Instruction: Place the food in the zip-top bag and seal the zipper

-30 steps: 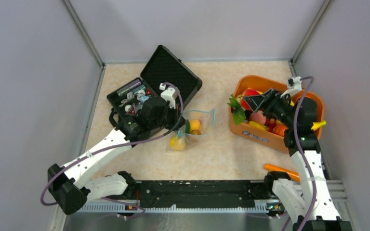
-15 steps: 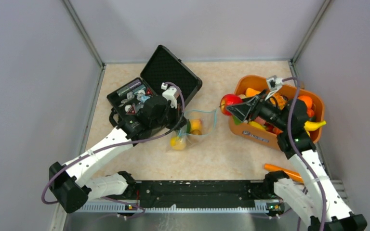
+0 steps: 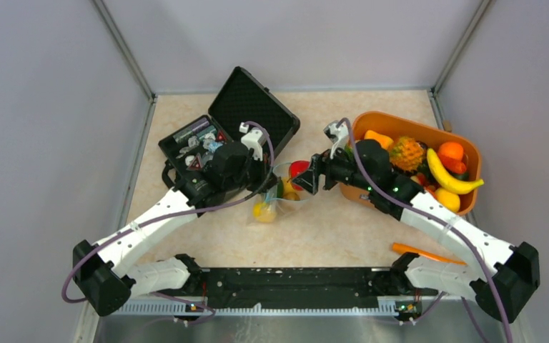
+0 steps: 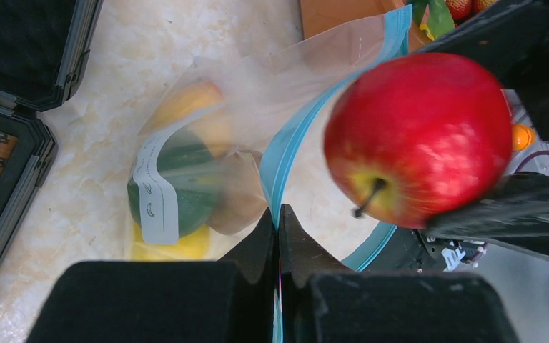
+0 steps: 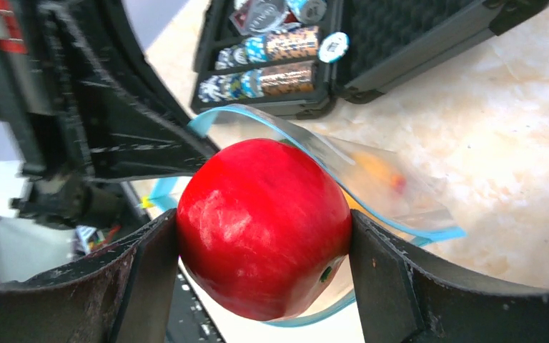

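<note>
The clear zip-top bag (image 3: 280, 199) lies mid-table with yellow, green and orange toy food inside (image 4: 186, 193). My left gripper (image 3: 268, 180) is shut on the bag's teal zipper edge (image 4: 286, 153) and holds the mouth open; it also shows in the left wrist view (image 4: 279, 214). My right gripper (image 3: 302, 174) is shut on a red apple (image 5: 264, 225) and holds it right at the open mouth, over the teal rim (image 5: 307, 153). The apple also shows in the left wrist view (image 4: 418, 136).
An open black case (image 3: 221, 139) of small wrapped items stands at the back left, just behind the left gripper. The orange basket (image 3: 472, 179) at the right holds a banana, pineapple and oranges. An orange carrot-like stick (image 3: 425, 254) lies at the front right.
My right arm has swung left from the orange basket, carrying the red apple to the bag's mouth. The left gripper has held still on the zipper edge.
</note>
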Controlling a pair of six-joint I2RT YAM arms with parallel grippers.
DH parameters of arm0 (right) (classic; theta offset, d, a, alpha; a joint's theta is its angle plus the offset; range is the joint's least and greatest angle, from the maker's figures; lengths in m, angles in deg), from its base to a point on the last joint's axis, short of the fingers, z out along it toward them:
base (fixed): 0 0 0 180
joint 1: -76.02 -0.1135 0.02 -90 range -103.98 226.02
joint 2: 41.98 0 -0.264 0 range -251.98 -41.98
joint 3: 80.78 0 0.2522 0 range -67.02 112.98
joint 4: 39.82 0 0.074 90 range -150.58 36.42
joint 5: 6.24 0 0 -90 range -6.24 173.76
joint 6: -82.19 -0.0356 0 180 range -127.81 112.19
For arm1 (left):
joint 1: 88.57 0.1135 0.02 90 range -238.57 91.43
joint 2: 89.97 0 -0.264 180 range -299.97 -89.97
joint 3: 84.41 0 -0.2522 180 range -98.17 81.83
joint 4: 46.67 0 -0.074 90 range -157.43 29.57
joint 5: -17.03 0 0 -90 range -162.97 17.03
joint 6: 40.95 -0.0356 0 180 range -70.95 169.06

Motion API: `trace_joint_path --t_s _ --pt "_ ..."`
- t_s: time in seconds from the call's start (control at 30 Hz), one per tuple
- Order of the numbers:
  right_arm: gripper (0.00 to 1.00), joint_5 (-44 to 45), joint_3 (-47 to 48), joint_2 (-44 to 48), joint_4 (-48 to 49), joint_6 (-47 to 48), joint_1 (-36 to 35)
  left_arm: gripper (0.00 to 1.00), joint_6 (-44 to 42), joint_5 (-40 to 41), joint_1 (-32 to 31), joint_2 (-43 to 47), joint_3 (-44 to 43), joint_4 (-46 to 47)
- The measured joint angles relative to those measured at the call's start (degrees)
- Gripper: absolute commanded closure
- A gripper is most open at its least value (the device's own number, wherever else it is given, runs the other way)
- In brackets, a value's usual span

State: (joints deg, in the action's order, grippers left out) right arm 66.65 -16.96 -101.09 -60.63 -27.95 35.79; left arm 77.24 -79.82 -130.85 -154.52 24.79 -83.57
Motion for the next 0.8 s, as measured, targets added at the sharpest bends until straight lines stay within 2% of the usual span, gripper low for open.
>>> trace_joint_path --t_s 0.13,0.47,0.8 --pt "0.51 5.64 2.29 -4.15 -3.34 2.32 -2.34 1.0 0.0 -0.02 0.0 0.0 -0.04 0.0" --pt "0.25 12.04 4.55 -6.97 -6.27 4.09 -2.75 1.0 0.0 -0.02 0.0 -0.26 -0.35 0.0" --pt "0.18 11.47 5.25 -6.95 -5.55 3.96 -2.73 1.0 0.0 -0.02 0.0 -0.59 -0.72 0.0"
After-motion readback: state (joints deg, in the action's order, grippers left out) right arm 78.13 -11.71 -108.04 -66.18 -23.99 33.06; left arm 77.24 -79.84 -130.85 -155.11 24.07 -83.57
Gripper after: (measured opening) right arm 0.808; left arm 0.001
